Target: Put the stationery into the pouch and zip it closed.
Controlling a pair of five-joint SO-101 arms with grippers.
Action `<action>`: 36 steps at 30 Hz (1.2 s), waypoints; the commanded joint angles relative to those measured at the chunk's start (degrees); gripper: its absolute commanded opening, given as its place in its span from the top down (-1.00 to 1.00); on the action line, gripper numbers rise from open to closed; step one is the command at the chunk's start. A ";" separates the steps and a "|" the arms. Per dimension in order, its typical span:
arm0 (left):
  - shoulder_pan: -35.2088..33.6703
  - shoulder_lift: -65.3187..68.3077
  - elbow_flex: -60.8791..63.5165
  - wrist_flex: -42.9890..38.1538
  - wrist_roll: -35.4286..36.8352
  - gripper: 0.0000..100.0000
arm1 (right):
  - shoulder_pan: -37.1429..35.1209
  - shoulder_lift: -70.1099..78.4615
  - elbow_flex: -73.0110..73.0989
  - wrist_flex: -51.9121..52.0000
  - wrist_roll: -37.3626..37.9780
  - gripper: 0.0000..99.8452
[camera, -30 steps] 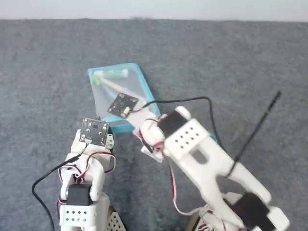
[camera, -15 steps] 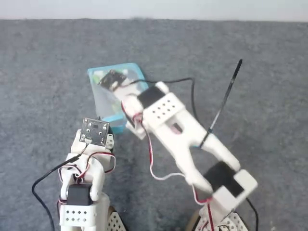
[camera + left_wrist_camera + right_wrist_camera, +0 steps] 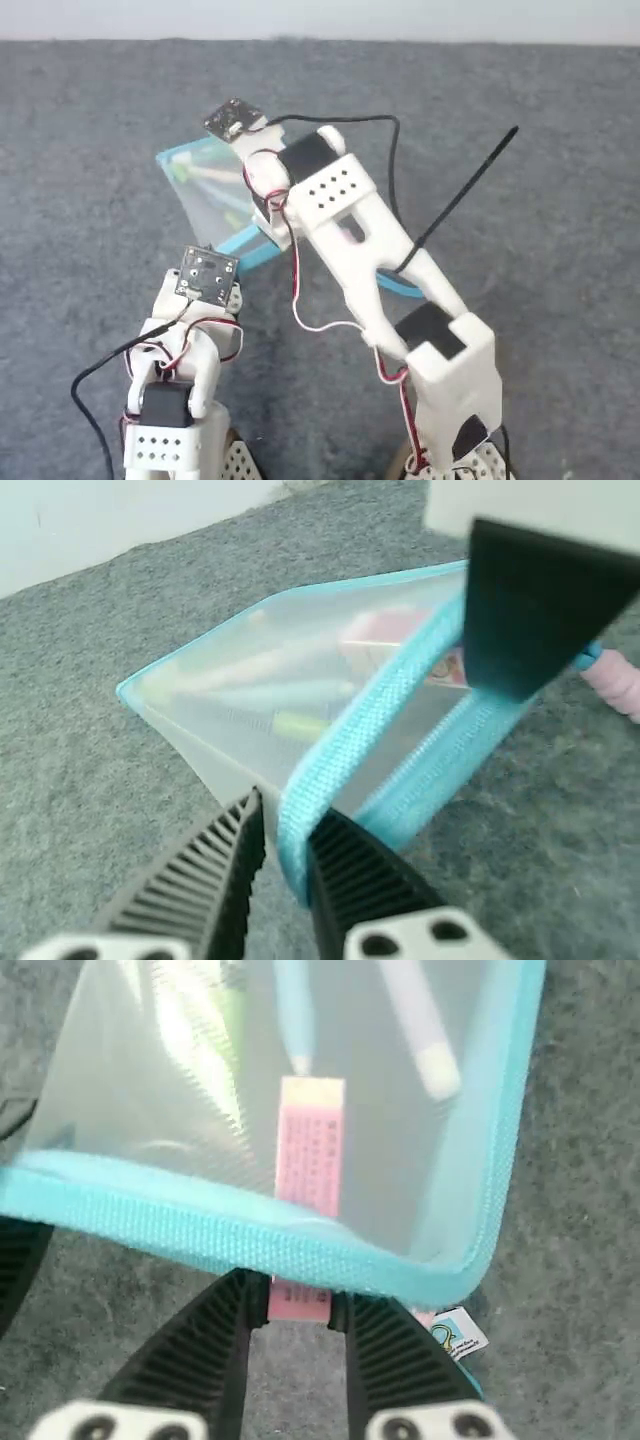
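The see-through pouch (image 3: 200, 185) with a teal zipper edge lies tilted on the grey carpet. Inside it are a pink eraser (image 3: 310, 1145), a green marker (image 3: 215, 1030), a blue pen (image 3: 292, 1010) and a white pen (image 3: 420, 1030). My left gripper (image 3: 283, 815) is shut on the near end of the teal zipper band (image 3: 340, 750). My right gripper (image 3: 298, 1295) is shut on the end of the pink eraser, which still sticks out of the pouch's open mouth. Its black finger (image 3: 520, 610) shows over the band in the left wrist view. The right arm (image 3: 320, 185) covers the pouch's right side.
A thin black rod (image 3: 460, 195) slants across the carpet right of the right arm. A small printed tag (image 3: 452, 1332) lies on the carpet near the pouch. The left arm's base (image 3: 170, 420) stands at the near edge. Open carpet lies to the left and far right.
The right arm swung from the pouch's near corner up and left to its open mouth. The pouch turned and shifted left. The left arm barely moved.
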 commanded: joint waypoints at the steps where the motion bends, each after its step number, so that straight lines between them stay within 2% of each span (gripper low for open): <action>1: 2.55 -0.97 -0.48 0.79 -0.88 0.98 | 1.36 -0.57 -6.51 -0.31 -0.62 0.80; 4: 2.64 -0.97 -0.48 0.79 -0.88 0.98 | 1.27 -0.84 -8.35 -0.22 -0.53 0.62; 6: 2.55 -0.97 -0.48 0.79 -0.88 0.98 | 1.27 -1.54 -9.14 -0.22 -0.53 0.57; 11: 2.29 -1.05 -0.48 0.62 -0.88 0.98 | 2.86 -4.26 -9.23 1.19 0.09 0.56; 19: 2.11 -1.05 -0.48 0.70 -0.88 0.98 | 3.38 -8.75 -8.44 10.59 4.92 0.56; 23: 2.02 -1.05 -0.48 0.70 -0.79 0.98 | 7.69 -13.58 -2.11 8.75 5.01 0.56; 26: -0.79 -1.14 -0.75 -0.09 -0.09 0.98 | 11.12 -16.31 9.05 2.24 5.27 0.57; 30: -8.88 -1.14 -0.75 -4.04 5.27 0.98 | 11.21 -22.29 34.20 -14.99 8.44 0.57; 34: -6.15 -0.97 -0.48 -4.04 5.19 0.98 | 9.71 -33.54 59.60 -37.32 8.44 0.57; 36: -4.48 -1.05 -0.48 -3.08 5.10 0.98 | 7.69 -38.20 68.66 -43.65 8.88 0.57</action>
